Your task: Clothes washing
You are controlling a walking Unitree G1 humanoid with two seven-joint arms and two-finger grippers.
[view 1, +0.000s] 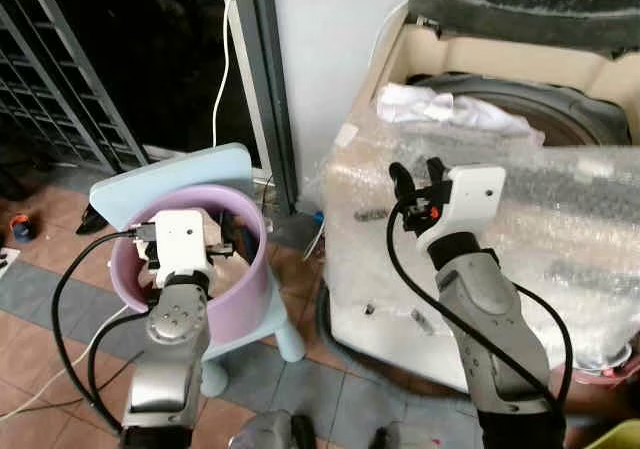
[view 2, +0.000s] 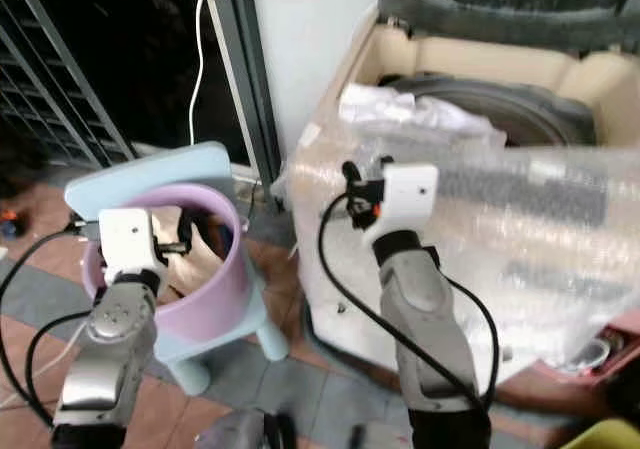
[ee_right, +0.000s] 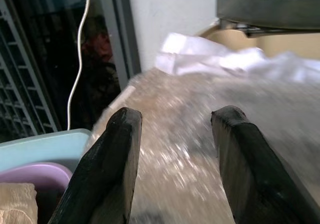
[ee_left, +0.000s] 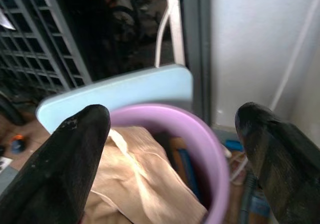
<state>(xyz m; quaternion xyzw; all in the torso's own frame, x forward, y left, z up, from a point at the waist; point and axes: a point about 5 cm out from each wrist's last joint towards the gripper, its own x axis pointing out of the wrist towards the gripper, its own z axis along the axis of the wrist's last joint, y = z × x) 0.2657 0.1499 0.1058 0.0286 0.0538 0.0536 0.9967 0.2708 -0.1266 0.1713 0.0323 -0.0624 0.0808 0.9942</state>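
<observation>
Over the round lilac plastic basket (view 1: pixel 245 269) of beige cloth (ee_left: pixel 145 184) on the pale blue stool (view 1: pixel 180 174), left hand (ee_left: pixel 170 149) gapes empty. Right hand (ee_right: pixel 172 149), fingers apart, hovers at the bubble-wrapped top-loading washer (view 1: pixel 480 219), white garment (view 1: pixel 440 107) on its rim.

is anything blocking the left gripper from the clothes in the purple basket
Nothing visible does. The left gripper hovers open just above the purple basket, and the beige cloth lies uncovered on top inside it. The basket's mouth is open, with no lid or other object between the fingers and the cloth.
</observation>
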